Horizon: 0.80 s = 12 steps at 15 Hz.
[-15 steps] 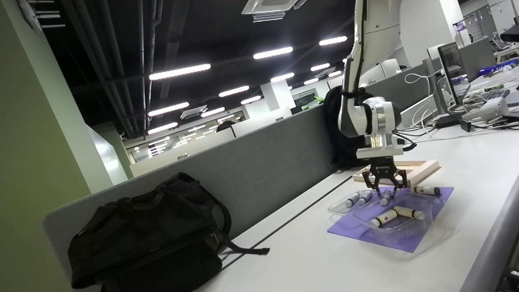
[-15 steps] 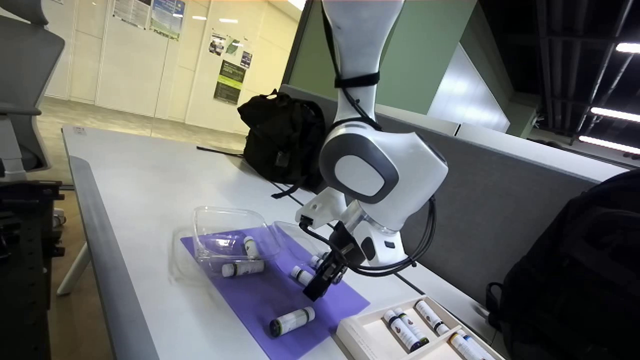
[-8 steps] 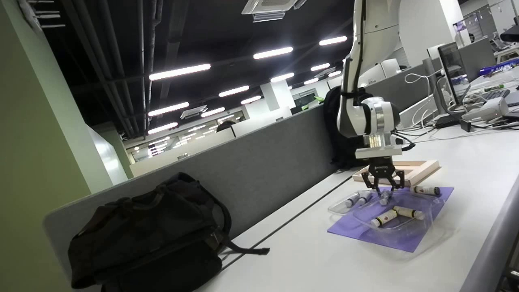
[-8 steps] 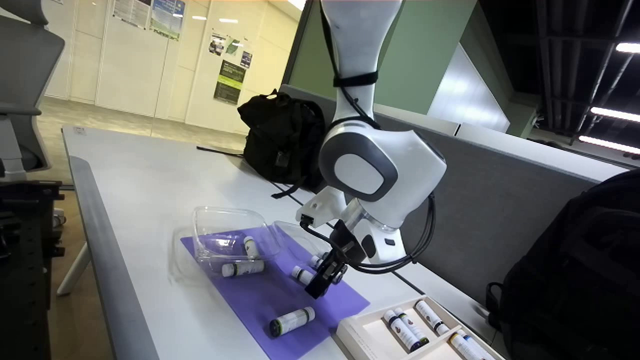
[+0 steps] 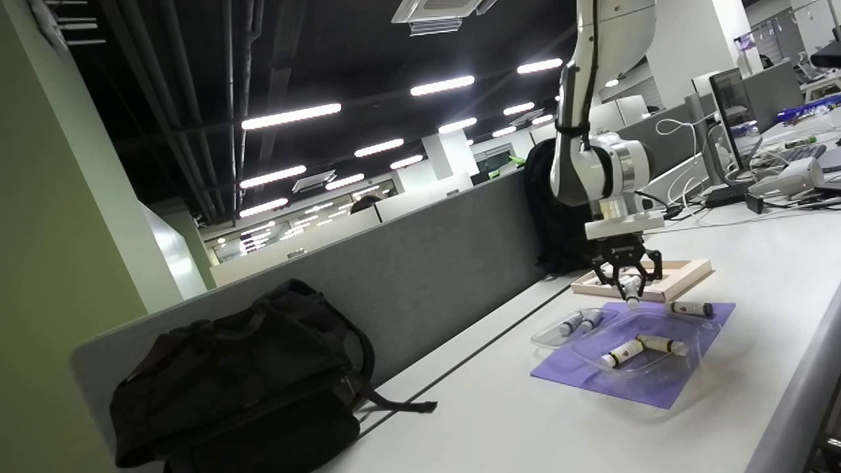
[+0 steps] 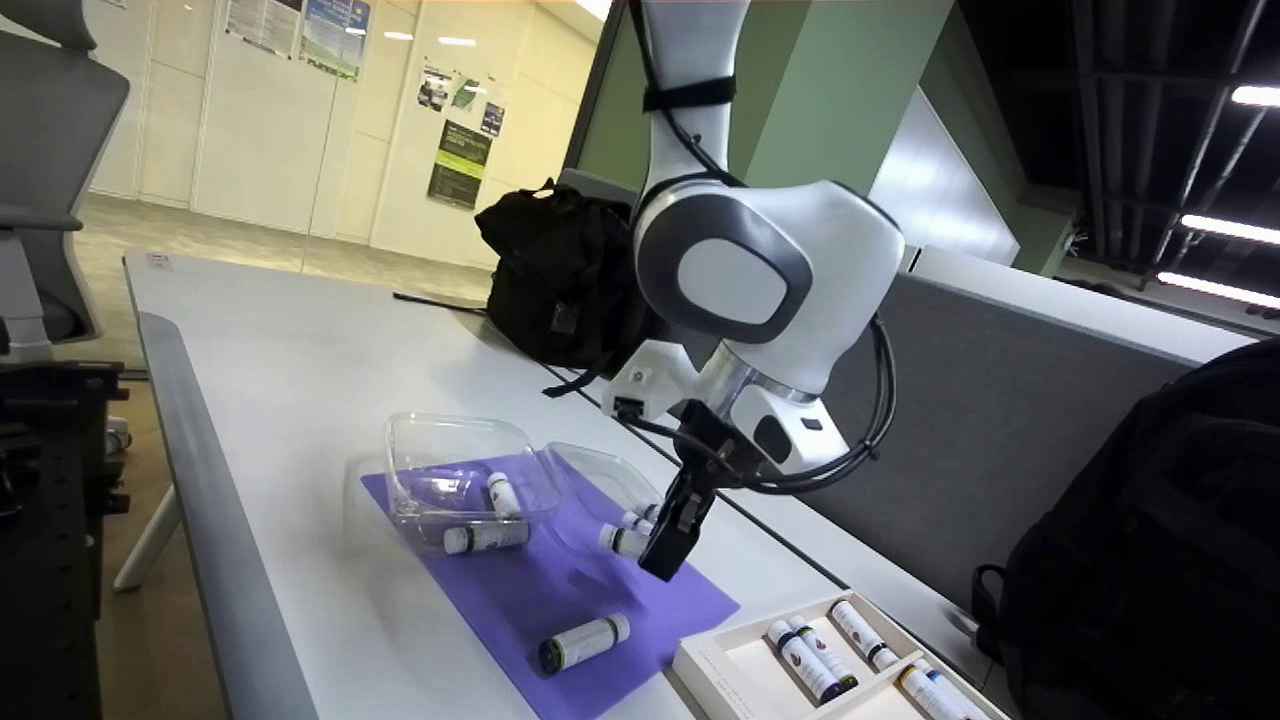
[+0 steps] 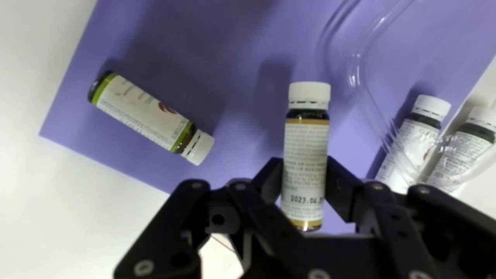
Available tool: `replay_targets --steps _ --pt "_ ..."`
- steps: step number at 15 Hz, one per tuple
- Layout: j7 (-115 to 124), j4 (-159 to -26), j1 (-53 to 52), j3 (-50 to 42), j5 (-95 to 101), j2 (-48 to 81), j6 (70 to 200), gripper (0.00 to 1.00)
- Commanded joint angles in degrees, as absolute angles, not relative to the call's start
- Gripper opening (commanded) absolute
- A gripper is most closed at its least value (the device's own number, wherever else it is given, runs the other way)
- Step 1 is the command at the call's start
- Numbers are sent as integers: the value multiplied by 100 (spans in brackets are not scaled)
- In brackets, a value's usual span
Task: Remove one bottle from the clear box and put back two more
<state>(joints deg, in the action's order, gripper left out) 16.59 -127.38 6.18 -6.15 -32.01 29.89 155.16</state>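
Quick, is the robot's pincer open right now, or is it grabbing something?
Pincer: closed, holding a white-capped bottle between its fingers.

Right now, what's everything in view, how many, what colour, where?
Desk: one, white, beside divider
Divider: one, grey, along desk
Mat: one, purple, on desk
Clear box: one, colourless, mostly on mat
Lid: one, colourless, beside clear box
Wooden tray: one, pale, beside mat
Bottle: one, white-labelled, held above mat
Other bottles: about ten, likewise; one on mat, two seemingly in clear box, two at lid, rest in wooden tray
Backpacks: two, black, by divider
Screen: one, dark, on desk
Chair: one, grey, beside desk
Posters: several, multicoloured, beyond desk
Lights: several, white, overhead
Arm: one, white, above desk
Gripper: one, black, shut on bottle
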Motion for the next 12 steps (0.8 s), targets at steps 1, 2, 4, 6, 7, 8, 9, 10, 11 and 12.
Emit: replay_targets --steps 1,2,4,6,7,8,9,10,11,12 --pt "1535 -13239 696 -566 -2744 2212 15066 8" --pt "1406 -13257 727 -501 -2682 2124 14882 8" --pt "1224 -13264 687 -399 -2572 2027 14573 8" --pt "1141 -13268 569 -300 -2426 2018 14244 8" --pt "1105 -13268 519 -245 -2364 2029 14150 8" --pt "1082 -13252 465 -180 -2323 2071 14062 8" --pt "1100 -13233 399 -127 -2270 2125 14012 8" --pt "1129 -13210 329 -78 -2235 2189 13974 8" --pt "1145 -13188 266 -40 -2175 2247 13928 8" --pt "1177 -13158 197 -12 -2134 2321 13903 8"
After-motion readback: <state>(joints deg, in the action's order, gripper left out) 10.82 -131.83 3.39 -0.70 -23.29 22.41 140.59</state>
